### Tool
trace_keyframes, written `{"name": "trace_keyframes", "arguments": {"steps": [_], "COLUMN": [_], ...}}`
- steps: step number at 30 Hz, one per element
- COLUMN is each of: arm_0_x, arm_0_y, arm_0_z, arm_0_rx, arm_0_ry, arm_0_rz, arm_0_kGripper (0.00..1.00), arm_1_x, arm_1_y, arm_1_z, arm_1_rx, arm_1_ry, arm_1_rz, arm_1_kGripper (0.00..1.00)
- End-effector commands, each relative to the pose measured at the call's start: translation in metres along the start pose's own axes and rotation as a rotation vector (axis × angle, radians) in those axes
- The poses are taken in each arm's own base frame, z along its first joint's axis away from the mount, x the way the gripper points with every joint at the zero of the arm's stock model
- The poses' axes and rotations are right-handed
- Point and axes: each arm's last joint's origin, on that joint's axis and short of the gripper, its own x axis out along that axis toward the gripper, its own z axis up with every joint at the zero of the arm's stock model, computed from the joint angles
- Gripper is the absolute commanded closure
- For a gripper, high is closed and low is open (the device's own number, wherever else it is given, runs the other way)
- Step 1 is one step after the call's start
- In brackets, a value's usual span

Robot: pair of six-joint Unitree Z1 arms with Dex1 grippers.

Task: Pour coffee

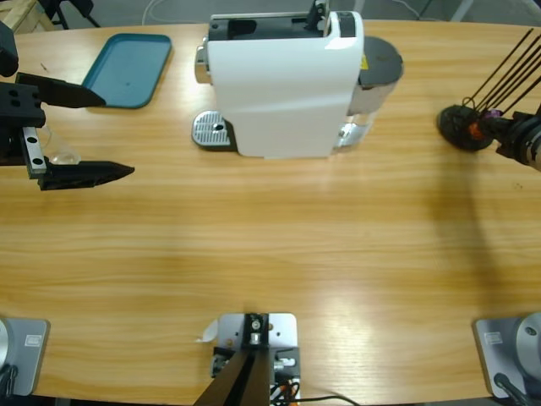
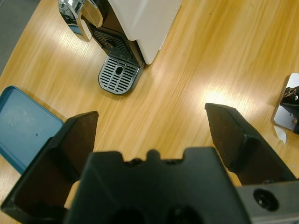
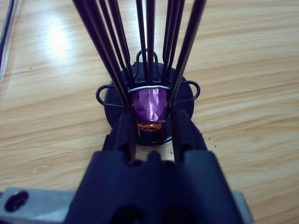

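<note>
My left gripper point(image 1: 106, 134) hovers open at the table's left edge, its jaws spread wide; in the left wrist view this gripper point(image 2: 152, 114) has only bare wood between the jaws. A faint clear glassy shape point(image 1: 61, 155) shows close to its body, and I cannot make out any coffee in it. The white coffee machine point(image 1: 283, 85) stands at the back middle, its round drip grille point(image 1: 211, 131) on its left side. My right gripper point(image 3: 152, 119) reaches into a black wire capsule rack point(image 1: 461, 127) and is shut on a purple capsule just above an orange capsule point(image 3: 149, 126).
A teal tray point(image 1: 127, 72) lies at the back left, near the left gripper. The machine's grey water tank point(image 1: 380, 63) sticks out on its right. The rack's long black wires point(image 1: 507, 68) slant up toward the right edge.
</note>
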Motion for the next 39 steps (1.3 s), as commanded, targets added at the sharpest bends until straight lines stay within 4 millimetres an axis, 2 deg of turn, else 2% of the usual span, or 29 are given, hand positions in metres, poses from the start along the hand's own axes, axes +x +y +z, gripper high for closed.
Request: {"name": "trace_keyframes", "arguments": {"steps": [1,2,4,17,23,30,39], "arm_0_x": [0.010,0.010,0.010,0.010,0.013,0.020,0.018], "arm_0_y": [-0.004,-0.004,-0.004,-0.004,-0.007,-0.008,-0.008], "arm_0_z": [-0.010,-0.010,-0.010,-0.011,-0.013,-0.010,-0.010], "arm_0_rx": [-0.017,-0.017,-0.017,-0.018,-0.021,-0.018,-0.017], "arm_0_ry": [0.045,0.045,0.045,0.045,0.048,0.029,0.021], "arm_0_rz": [-0.009,-0.009,-0.008,-0.009,-0.017,-0.018,-0.012], "arm_0_kGripper": [0.013,0.013,0.013,0.013,0.013,0.013,0.013], "arm_1_x": [0.005,0.005,0.005,0.003,-0.016,-0.041,-0.073], "arm_1_y": [0.001,0.001,0.001,-0.001,-0.004,-0.010,-0.010], "arm_1_z": [-0.006,-0.006,-0.006,-0.006,0.008,0.021,0.061], "arm_1_rx": [-0.018,-0.017,-0.015,-0.009,0.019,0.024,0.018], "arm_1_ry": [0.022,0.020,0.016,-0.005,-0.094,-0.115,-0.208], "arm_1_rz": [-0.020,-0.023,-0.027,-0.036,-0.017,-0.013,0.011], "arm_1_kGripper": [0.936,0.990,1.000,1.000,1.000,1.000,1.000]}}
